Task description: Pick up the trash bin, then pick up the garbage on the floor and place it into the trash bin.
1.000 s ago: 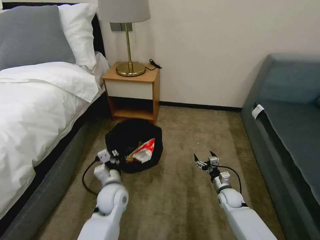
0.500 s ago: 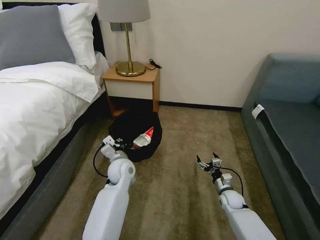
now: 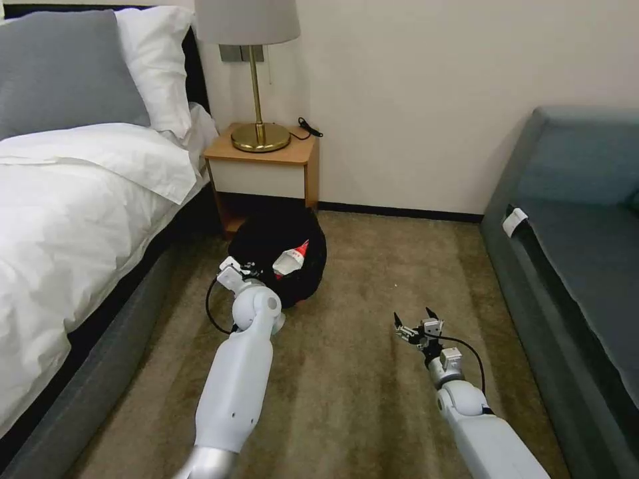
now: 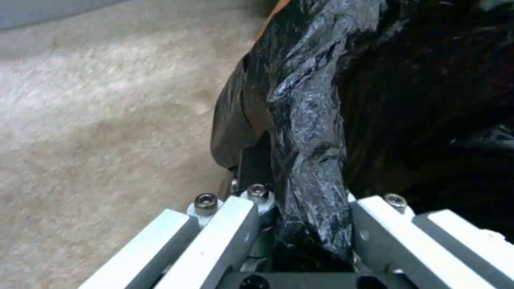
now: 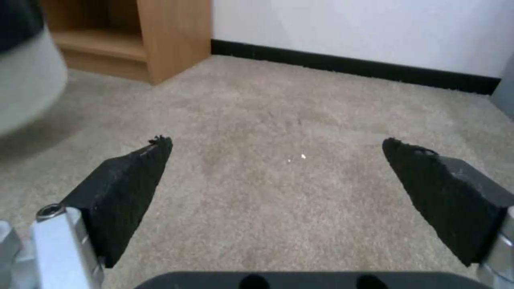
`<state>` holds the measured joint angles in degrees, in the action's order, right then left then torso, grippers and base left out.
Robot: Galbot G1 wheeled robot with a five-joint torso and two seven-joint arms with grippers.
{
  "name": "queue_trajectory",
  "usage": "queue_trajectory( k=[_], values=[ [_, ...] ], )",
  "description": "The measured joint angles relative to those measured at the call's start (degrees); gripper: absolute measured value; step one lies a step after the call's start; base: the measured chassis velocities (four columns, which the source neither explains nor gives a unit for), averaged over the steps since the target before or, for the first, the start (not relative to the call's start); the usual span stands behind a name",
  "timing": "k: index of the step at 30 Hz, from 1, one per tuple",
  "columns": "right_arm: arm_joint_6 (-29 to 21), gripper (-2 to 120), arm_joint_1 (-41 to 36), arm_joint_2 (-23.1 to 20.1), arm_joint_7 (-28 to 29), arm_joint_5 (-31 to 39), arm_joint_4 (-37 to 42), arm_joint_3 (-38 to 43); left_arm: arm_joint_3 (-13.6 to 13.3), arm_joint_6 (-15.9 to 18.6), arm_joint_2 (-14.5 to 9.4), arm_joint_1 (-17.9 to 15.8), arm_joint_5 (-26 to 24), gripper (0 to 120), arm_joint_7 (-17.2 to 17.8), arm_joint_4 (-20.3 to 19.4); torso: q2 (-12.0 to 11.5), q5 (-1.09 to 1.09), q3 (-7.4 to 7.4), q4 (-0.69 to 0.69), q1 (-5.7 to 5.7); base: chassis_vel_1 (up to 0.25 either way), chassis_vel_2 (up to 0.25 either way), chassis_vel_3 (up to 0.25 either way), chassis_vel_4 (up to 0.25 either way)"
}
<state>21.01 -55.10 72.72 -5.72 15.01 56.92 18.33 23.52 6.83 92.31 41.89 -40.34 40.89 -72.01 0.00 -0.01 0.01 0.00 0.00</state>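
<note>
The trash bin point(image 3: 283, 256), wrapped in a crinkled black bag, hangs tilted just above the carpet in front of the nightstand. My left gripper point(image 3: 247, 269) is shut on its near rim; the left wrist view shows the bag-covered rim point(image 4: 308, 152) pinched between the fingers. A red-and-white crumpled packet of garbage point(image 3: 291, 259) lies inside the bin. My right gripper point(image 3: 413, 324) hovers open over bare carpet to the right, its black fingertips point(image 5: 128, 188) spread wide with nothing between them.
A wooden nightstand point(image 3: 263, 183) with a brass lamp point(image 3: 256, 80) stands against the wall behind the bin. The bed point(image 3: 73, 219) runs along the left and a grey sofa point(image 3: 572, 253) along the right. Open carpet point(image 3: 373, 399) lies between them.
My left arm has stretched forward, carrying the bin away from me toward the nightstand. The right gripper has stayed almost still and open.
</note>
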Motion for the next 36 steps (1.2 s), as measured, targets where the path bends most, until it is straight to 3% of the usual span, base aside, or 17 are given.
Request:
queue_trajectory(
  k=[7, 16, 29, 31, 33, 36],
  values=[
    [0.8, 100, 0.2, 0.2, -1.0, -0.1, -0.8, -0.1, 1.4, -1.8, -0.1, -1.7, 0.1, 3, 0.0, 6.5, 0.0, 0.04, -0.02, 0.01, -0.01, 0.0, 0.0, 0.0, 0.0],
    [1.3, 100, -0.2, 0.2, -2.5, -0.4, -1.0, -0.2, 1.6, 0.5, -0.2, -0.9, -2.8, 2, 1.4, 5.4, 0.0, 0.05, -0.03, 0.04, -0.01, 0.0, 0.0, 0.0, 0.0],
    [1.3, 100, -0.2, 0.6, -2.6, -0.8, -1.1, -0.6, 1.6, 1.8, -0.1, 0.2, -3.7, 51, 2.1, 2.6, 0.0, -0.03, 0.0, -0.02, 0.0, 0.0, 0.0, 0.0, 0.0],
    [1.3, 100, -0.2, 0.6, -2.6, -0.9, -1.2, -0.6, 1.6, 2.0, -0.1, 0.3, -3.7, 55, 2.3, 2.3, 0.0, -0.03, 0.0, -0.02, 0.0, 0.0, 0.0, 0.0, 0.0],
    [1.3, 100, -0.2, 0.7, -2.6, -1.0, -1.2, -0.8, 1.5, 2.3, -0.1, 0.6, -3.5, 66, 2.6, 0.9, 0.0, -0.02, 0.0, -0.02, 0.0, 0.0, 0.0, 0.0, 0.0],
    [1.2, 100, -0.1, 0.6, -2.6, -1.0, -1.2, -1.0, 1.4, 2.5, -0.1, 1.0, -3.2, 75, 2.7, -0.4, 0.0, -0.02, 0.01, 0.0, 0.0, 0.0, 0.0, 0.0, 0.0]
  ],
)
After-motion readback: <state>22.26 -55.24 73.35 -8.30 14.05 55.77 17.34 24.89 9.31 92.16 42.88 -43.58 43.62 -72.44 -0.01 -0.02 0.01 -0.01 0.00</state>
